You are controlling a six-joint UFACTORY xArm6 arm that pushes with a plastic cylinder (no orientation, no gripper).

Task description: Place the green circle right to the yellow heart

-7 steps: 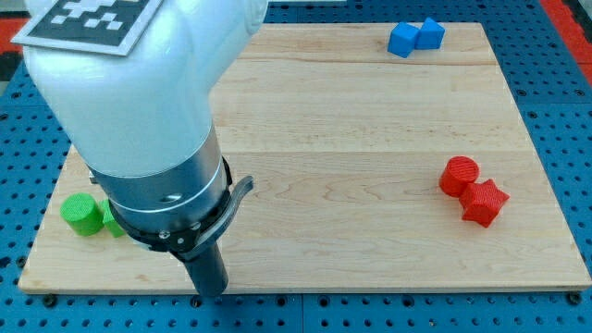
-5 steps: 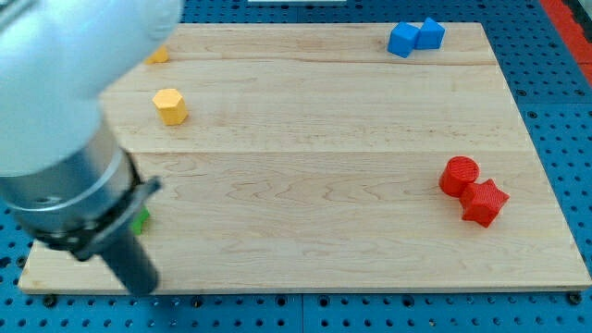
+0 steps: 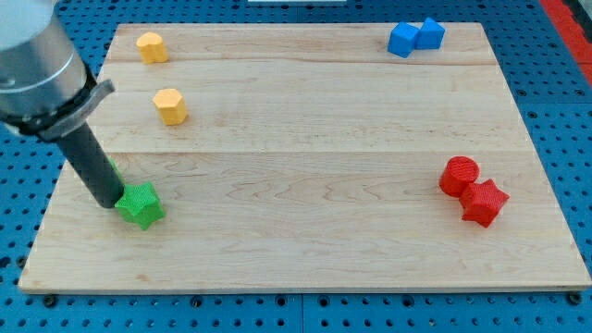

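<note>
— Camera view, low on the view's left: my tip (image 3: pixel 109 203) is down on the wooden table (image 3: pixel 314 157), right against the left side of a green star-shaped block (image 3: pixel 141 205). It is a bare rod; there are no fingers on it, and it has hold of nothing.

— And the green circle?

— I can only see a sliver of a second green block (image 3: pixel 112 170) peeping out from behind the rod, just above the star. Its shape is hidden, so I cannot tell whether that is the circle.

— The yellow heart?

— Two yellow blocks sit toward the view's top left. One (image 3: pixel 152 46) is close to the table's top edge, and its outline is too small for me to call. The other (image 3: pixel 170 105), below it and slightly right, looks six-sided. Both are well apart from the tip.

— Anything further out?

— Two blue blocks (image 3: pixel 414 37) touching at the top right, shapes unclear. On the right, a red cylinder (image 3: pixel 459 176) touches a red star-like block (image 3: pixel 485 202). The arm's grey body (image 3: pixel 37 55) is cut off by the top left corner.
</note>
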